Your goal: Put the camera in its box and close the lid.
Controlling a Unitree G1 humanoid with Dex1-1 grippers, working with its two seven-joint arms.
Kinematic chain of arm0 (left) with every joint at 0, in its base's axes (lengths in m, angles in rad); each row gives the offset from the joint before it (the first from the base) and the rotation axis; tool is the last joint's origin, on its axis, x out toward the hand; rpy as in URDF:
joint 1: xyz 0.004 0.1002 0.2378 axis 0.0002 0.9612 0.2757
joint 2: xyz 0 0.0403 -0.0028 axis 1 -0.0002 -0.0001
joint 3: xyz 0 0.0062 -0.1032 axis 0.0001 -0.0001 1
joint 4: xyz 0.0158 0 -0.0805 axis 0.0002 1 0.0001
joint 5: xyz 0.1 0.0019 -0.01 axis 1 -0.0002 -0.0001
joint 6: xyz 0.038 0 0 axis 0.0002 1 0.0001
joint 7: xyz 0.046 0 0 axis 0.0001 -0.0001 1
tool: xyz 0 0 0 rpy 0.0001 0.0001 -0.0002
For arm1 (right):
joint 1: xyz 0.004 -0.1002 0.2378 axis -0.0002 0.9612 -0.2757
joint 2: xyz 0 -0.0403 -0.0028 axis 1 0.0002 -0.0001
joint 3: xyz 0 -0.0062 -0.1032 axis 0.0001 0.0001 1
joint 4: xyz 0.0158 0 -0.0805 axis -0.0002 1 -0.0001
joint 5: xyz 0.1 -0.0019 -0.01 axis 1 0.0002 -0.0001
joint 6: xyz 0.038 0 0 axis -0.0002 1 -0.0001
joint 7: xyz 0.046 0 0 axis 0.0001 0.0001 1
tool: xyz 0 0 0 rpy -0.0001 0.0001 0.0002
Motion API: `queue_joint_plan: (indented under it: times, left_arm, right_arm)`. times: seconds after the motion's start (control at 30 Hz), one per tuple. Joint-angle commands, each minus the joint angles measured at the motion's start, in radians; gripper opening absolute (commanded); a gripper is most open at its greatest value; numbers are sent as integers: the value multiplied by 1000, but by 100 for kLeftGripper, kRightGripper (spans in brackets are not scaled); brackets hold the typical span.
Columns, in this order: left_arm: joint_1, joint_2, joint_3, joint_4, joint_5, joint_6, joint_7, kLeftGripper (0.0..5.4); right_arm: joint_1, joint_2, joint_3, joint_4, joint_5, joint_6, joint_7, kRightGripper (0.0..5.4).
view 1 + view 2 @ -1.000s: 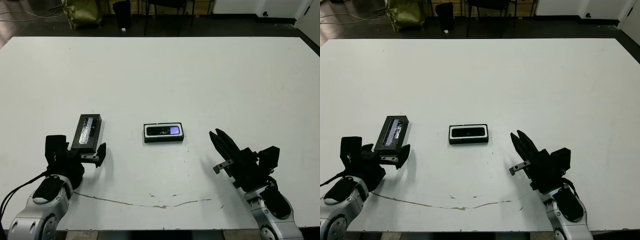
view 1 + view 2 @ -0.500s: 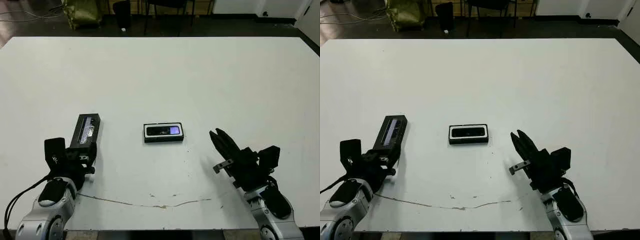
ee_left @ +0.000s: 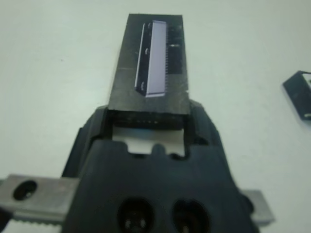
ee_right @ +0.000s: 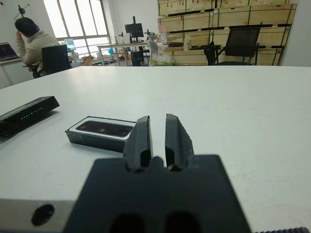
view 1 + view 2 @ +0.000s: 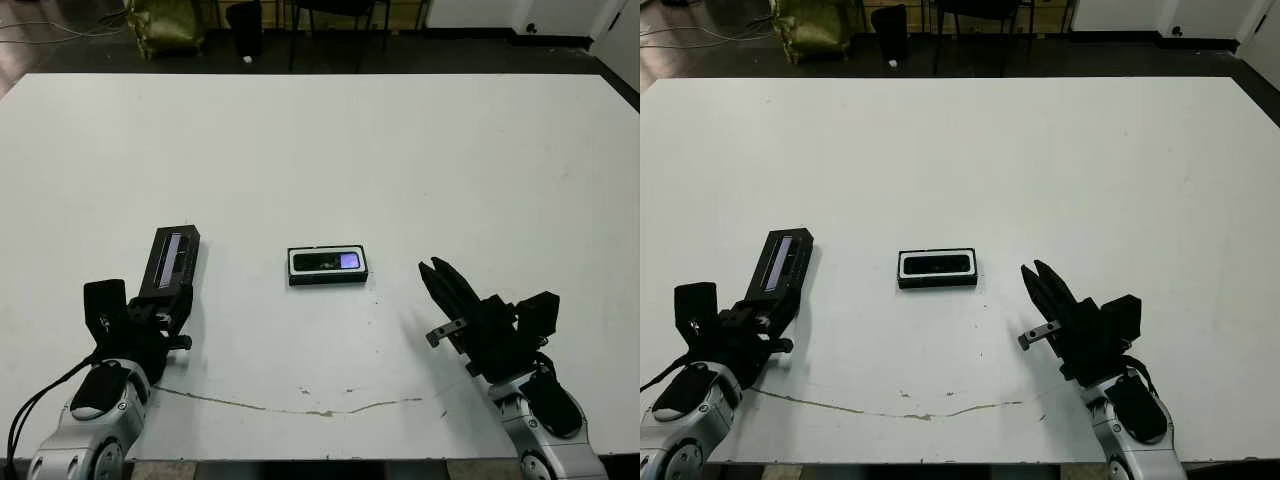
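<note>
The box (image 5: 296, 264), a shallow black tray with white lining, lies at the table's middle. The camera (image 5: 330, 262) rests inside it, its purple screen toward the right end. The lid (image 5: 173, 260), long and black with a pale strip on top, points away from me at the left. Its near end sits between the fingers of my left gripper (image 5: 160, 305), which is shut on it; the left wrist view shows the lid (image 3: 150, 73) pinched at that end. Right of the box, my right gripper (image 5: 436, 275) hovers low, shut and holding nothing.
The white table (image 5: 400, 150) has a thin crack line (image 5: 300, 405) near its front edge. Chairs and a bag (image 5: 165, 25) stand beyond the far edge. A person (image 4: 31, 41) sits at a desk far behind in the right wrist view.
My left arm has turned at the wrist, and the lid in it now shows a narrower strip. The right arm, the box and the camera have not moved.
</note>
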Motion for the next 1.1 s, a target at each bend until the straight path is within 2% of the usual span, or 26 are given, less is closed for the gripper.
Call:
queue_joint_plan:
  times: [0.03, 0.27, 0.4, 0.5, 0.63, 0.83, 1.0, 1.1]
  left_arm:
    - [28, 8, -6, -20, -4, -45, -26, 192]
    - [9, 30, 15, -139, -46, -96, -73, 192]
    - [-25, 90, 51, -155, -83, -129, -137, 192]
    - [-63, 153, 75, -119, -105, -191, -220, 192]
    - [-129, 264, 73, -24, -62, -326, -333, 192]
    - [-285, 403, 38, 90, -23, -366, -431, 192]
    - [-434, 454, -51, 223, 49, -414, -488, 192]
    - [-501, 479, -124, 285, 113, -444, -528, 192]
  right_arm:
    - [11, -5, 1, 5, -8, 10, -4, 0]
    - [6, -2, 0, 23, 2, -13, 14, 0]
    - [11, -3, 1, 12, -10, 2, 0, 0]
    - [8, 4, 1, 31, -7, -24, 11, 0]
    - [12, 9, 2, 22, -4, -4, -1, 0]
    - [19, 0, 2, 1, -19, 4, -12, 0]
    - [21, -3, -3, 5, -10, -3, -4, 0]
    - [28, -4, -9, -14, -1, 26, -16, 0]
